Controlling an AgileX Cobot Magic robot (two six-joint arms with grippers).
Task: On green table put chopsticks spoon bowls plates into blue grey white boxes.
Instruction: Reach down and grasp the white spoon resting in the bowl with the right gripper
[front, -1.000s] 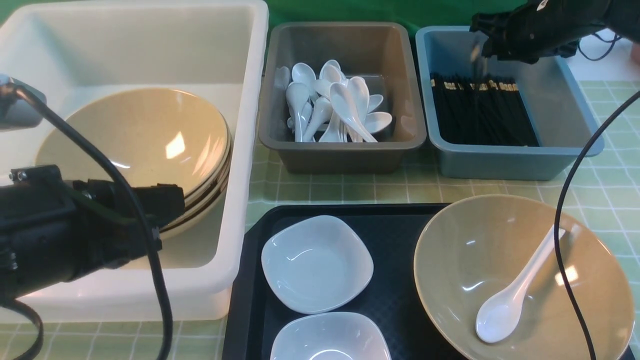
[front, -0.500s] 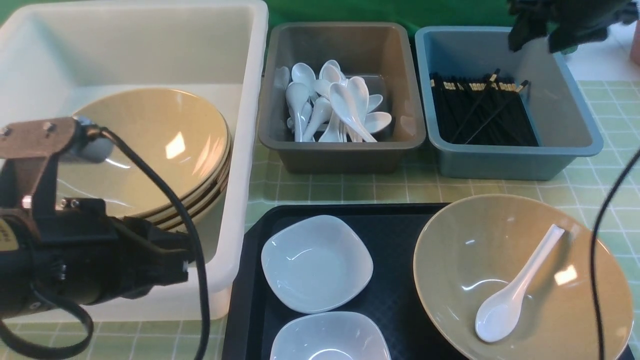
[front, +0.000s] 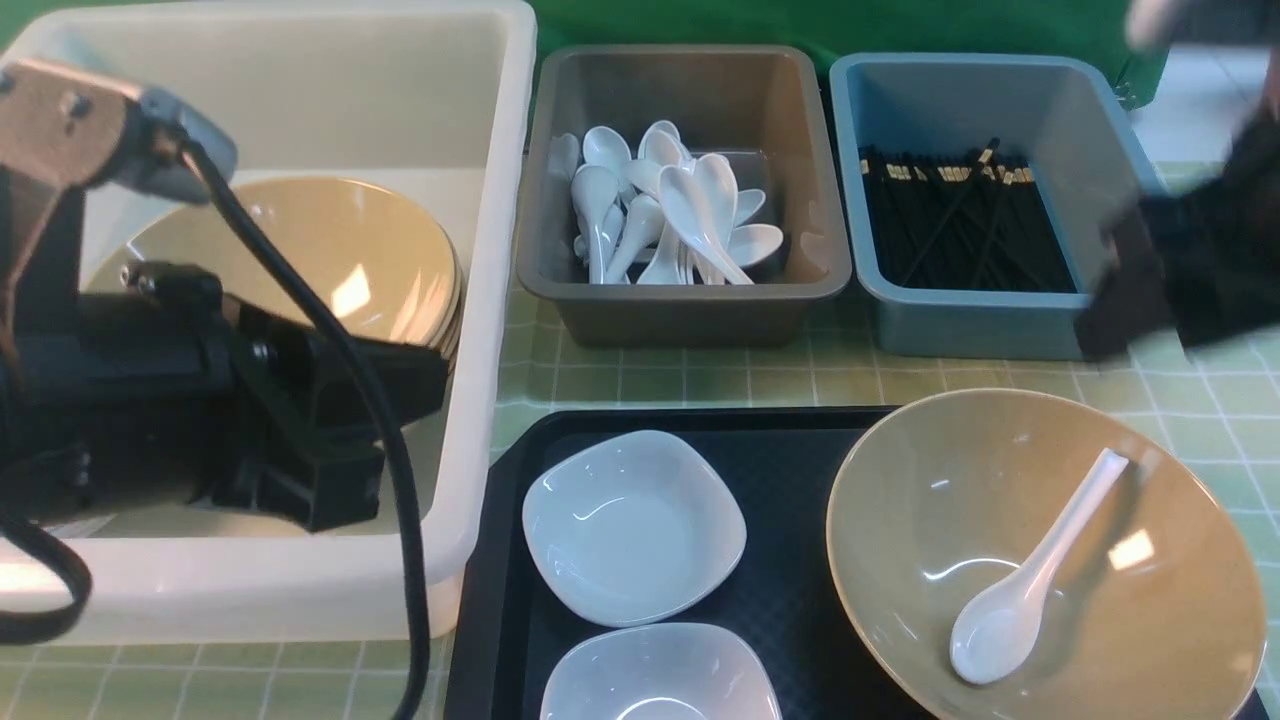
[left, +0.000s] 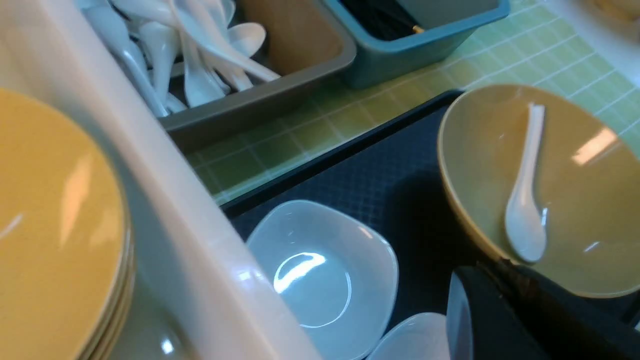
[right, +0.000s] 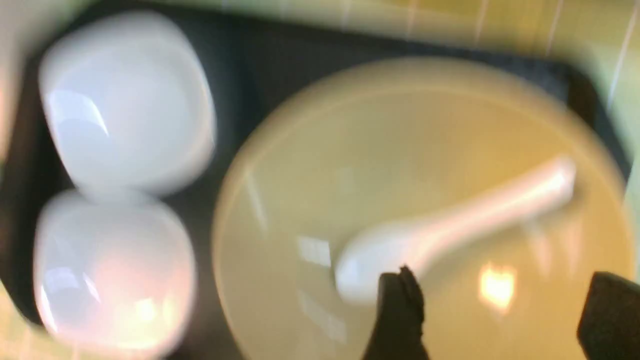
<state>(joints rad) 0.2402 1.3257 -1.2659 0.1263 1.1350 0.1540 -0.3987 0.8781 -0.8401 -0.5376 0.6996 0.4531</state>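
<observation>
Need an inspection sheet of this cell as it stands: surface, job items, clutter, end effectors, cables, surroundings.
Surface: green checked table, black tray on it
Spoons: many in grey-brown box; one white spoon inside large tan bowl on tray
Chopsticks: in blue box, two lying across the rest
Small white dishes: two on tray, upper one
Tan bowls: stack in white box
Clutter: nothing seen
Left end effector: shut, nothing held
Right end effector: open, empty, above tan bowl
Cables: black cable loops beside left arm
Surroundings: green backdrop behind boxes
</observation>
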